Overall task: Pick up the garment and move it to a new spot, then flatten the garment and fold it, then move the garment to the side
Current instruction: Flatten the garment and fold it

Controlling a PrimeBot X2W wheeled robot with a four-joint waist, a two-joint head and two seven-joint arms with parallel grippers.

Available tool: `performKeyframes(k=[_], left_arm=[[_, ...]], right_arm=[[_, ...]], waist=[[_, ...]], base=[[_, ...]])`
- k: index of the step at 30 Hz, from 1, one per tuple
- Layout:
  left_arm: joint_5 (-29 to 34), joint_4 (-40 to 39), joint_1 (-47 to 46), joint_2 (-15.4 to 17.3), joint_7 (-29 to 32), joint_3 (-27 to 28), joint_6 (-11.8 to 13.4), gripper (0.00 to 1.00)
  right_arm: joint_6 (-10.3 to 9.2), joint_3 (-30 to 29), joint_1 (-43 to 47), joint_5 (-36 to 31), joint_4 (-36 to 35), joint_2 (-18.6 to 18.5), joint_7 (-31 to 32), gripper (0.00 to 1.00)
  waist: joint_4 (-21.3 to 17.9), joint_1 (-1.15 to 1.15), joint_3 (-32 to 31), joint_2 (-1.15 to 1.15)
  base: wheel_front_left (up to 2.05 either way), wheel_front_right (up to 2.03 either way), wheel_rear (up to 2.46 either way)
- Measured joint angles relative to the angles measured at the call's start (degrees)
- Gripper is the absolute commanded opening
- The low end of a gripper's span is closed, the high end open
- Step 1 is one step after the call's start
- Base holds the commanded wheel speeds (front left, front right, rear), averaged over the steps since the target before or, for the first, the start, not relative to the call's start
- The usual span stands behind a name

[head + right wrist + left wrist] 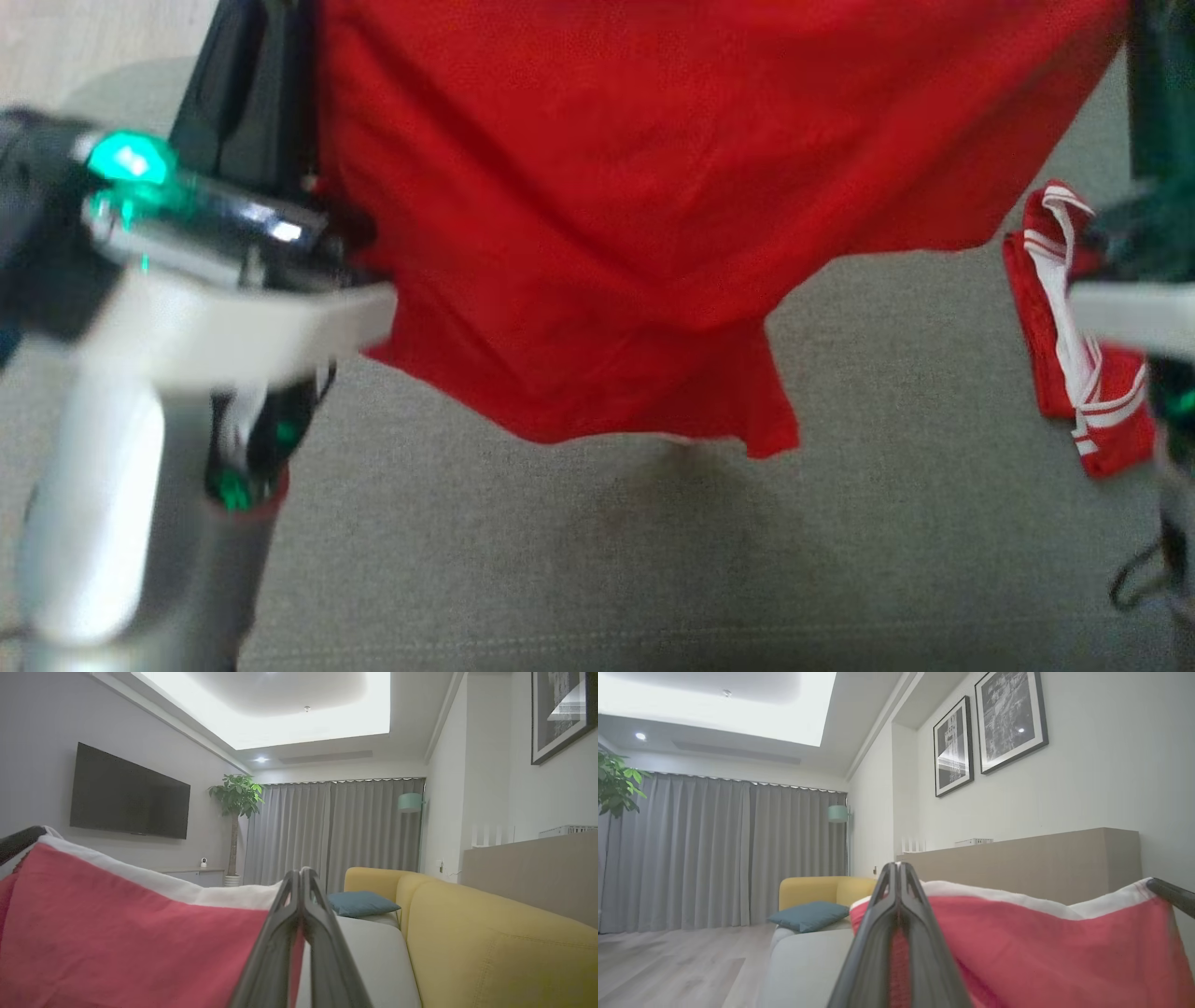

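Head view: garment (597, 233) hanging; striped cloth (1074, 345) at 3 o'clock.
Wrist views: left gripper (899, 867) and right gripper (299, 872) each pinching garment.

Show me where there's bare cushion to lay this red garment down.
Free: the wide grey cushion below the hanging red garment, between the left forearm and the striped red-and-white cloth. Crowded: the right edge, where that cloth and the right arm meet.
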Motion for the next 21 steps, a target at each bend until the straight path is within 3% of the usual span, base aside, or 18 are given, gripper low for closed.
performKeyframes(k=[4,10,12,17,21], left_arm=[[-2.0,11.5,-7.9,-1.0,-0.6,0.1,-2.1,0.0],[-3.6,34.0,-22.0,-3.6,-6.7,1.3,-5.0,0.0],[-3.7,37.8,-24.3,-4.0,-7.7,2.0,-5.2,0.0],[-3.1,53.1,-35.4,-5.0,-10.5,5.2,-5.5,0.0],[-3.0,60.4,-37.9,-6.3,-10.6,9.4,-5.6,0.0]], right_arm=[[0.0,2.0,-8.9,2.9,9.1,-0.8,-0.2,0.0],[0.0,7.3,-24.0,5.9,27.3,-1.0,-4.3,0.0],[0.0,8.5,-26.8,6.0,30.5,-0.7,-5.4,0.0],[0.0,14.5,-40.8,6.8,46.7,1.7,-13.4,0.0],[0.0,21.5,-46.8,8.1,57.5,4.7,-17.5,0.0]], waist=[[0.1,0.0,1.4,0.0],[-0.2,0.0,3.1,0.0],[-0.5,0.0,3.3,0.0],[-2.1,0.01,4.6,0.0],[-3.2,0.0,6.3,0.0]], base=[[0.0,0.0,0.0],[0.0,0.0,0.0],[0.0,0.0,0.0],[0.0,0.0,0.0],[0.0,0.0,0.0]])
